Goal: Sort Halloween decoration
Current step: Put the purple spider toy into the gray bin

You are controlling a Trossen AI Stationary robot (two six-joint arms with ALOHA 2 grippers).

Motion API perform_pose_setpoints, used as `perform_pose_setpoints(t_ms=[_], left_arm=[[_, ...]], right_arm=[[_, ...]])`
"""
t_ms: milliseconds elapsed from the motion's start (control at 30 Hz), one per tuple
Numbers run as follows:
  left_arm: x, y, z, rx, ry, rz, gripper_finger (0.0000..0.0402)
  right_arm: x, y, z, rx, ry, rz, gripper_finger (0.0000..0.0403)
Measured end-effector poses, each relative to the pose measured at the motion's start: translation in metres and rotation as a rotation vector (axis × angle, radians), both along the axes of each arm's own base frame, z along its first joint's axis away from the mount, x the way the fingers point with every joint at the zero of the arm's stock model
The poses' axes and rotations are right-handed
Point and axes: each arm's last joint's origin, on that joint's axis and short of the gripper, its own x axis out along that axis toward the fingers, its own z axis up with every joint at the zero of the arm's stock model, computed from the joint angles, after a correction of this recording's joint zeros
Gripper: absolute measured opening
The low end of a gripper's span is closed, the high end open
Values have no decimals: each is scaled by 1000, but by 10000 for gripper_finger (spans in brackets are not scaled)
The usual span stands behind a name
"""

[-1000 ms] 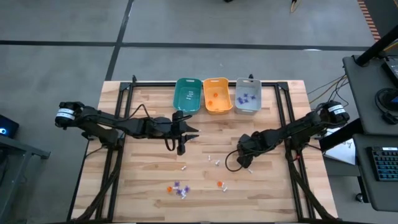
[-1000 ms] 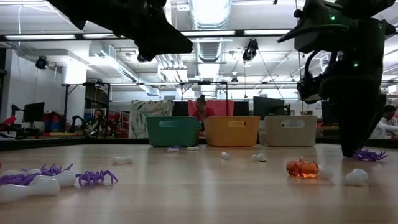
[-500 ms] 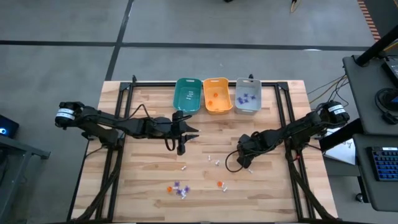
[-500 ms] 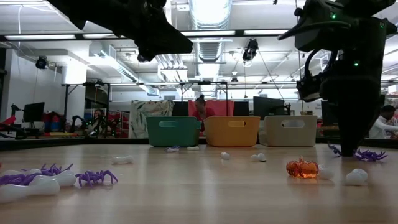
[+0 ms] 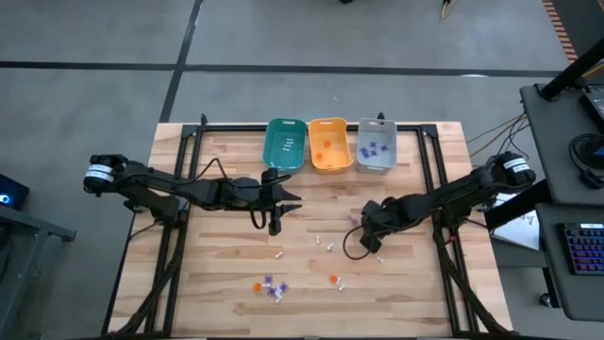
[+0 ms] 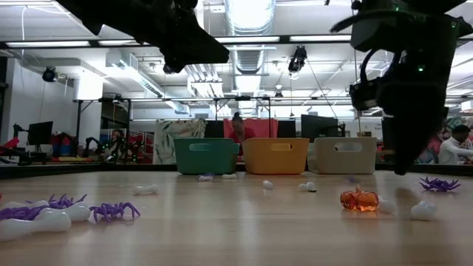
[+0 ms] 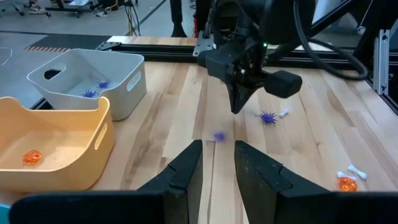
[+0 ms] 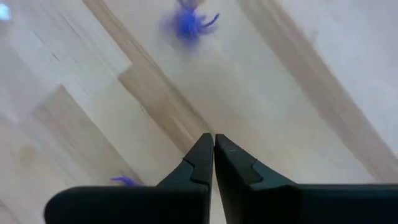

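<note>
Item under inspection: purple spider (image 8: 189, 22), one of the Halloween decoration trinkets. It lies flat on the wooden table (image 8: 298, 93), ahead of the right gripper's (image 8: 213, 138) fingertips and clear of them, with bare wood between. Its legs splay all round, so no long axis can be told. A second scrap of purple (image 8: 127, 181) shows just beside one finger, outside the grip; too little of it is visible to name.

Right gripper: fingers pressed together tip to tip, nothing showing between them. Judgement: the grip is empty. In the left wrist view the gripper hangs above the table, tips down, with a purple spider (image 7: 268, 117) on the wood near it and apart from it.

Left gripper (image 7: 217, 146): fingers parted by a narrow gap, nothing between them. It waits near the teal bin (image 5: 285, 144), well apart from the spider.

Nearer arm: the right.

Destination, judged: the grey bin (image 7: 87, 78), which already holds purple spiders; the orange bin (image 7: 56, 149) beside it holds an orange piece.

Requirement for the coming move, judged: the right fingers must spread and go forward past their present tips so that the spider lies between them, then close.

Risk: the trinket is small and light; a slightly offset closure would nudge it aside.
</note>
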Motion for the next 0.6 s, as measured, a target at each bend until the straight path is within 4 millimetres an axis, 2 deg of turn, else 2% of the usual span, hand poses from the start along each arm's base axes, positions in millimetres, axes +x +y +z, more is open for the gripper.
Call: perform_pose_setpoints(t_ms=[167,300,467,600], left_arm=[[0,0,0,-4,-1,1,76],[0,0,0,-4,-1,1,76],[0,-3,-1,-5,2,-8,76],[6,-9,-6,-12,-9,-27,76]], right_arm=[[-2,-3,11,-22,-56,17,8],[1,-3,17,-74,-121,128,9],[16,0,19,-162,-334,367,9],[19,0,12,-255,-502,459,9]])
